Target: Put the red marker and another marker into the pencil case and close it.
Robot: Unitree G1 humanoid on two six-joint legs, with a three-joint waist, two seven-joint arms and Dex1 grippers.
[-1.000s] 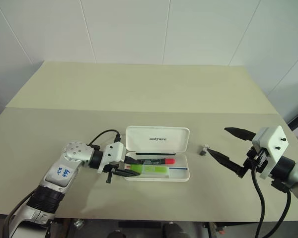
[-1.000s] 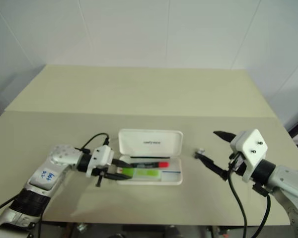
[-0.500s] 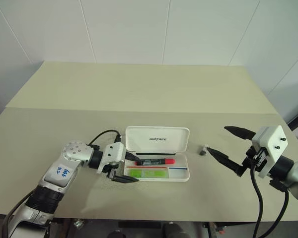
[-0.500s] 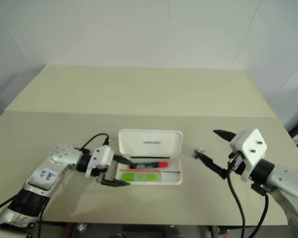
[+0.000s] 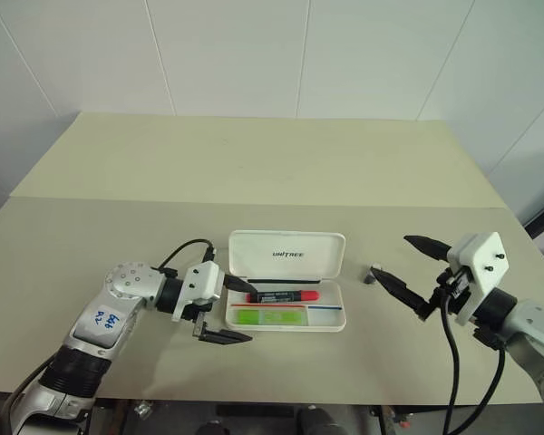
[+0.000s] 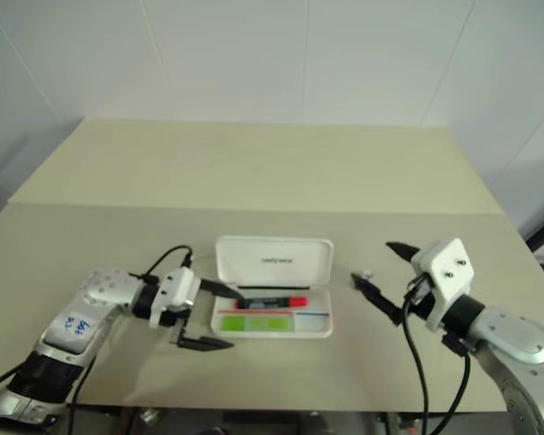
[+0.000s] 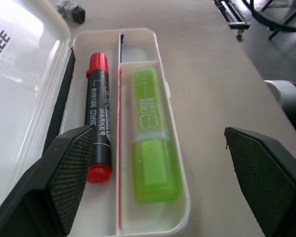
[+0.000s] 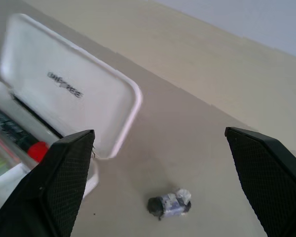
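The white pencil case (image 5: 334,319) lies open at the table's middle front, its lid (image 5: 287,254) standing up behind the tray. The red marker (image 5: 286,295) rests in the tray's far lane. The lime-green marker (image 5: 258,316) lies in the near lane; both show side by side in the left wrist view, red marker (image 7: 97,123) and green marker (image 7: 150,133). My left gripper (image 5: 236,310) is open at the case's left end, one finger on each side of it, holding nothing. My right gripper (image 5: 394,258) hangs open and empty to the right of the case.
A small grey-white cap-like bit (image 5: 373,274) lies on the table just right of the case, below my right gripper's fingers, and shows again as the bit (image 8: 170,205) in the right wrist view. Bare beige tabletop (image 5: 254,172) stretches behind the case to the white wall.
My left gripper has opened and let go of the green marker, which now lies in the tray. The right gripper has sunk slightly and turned.
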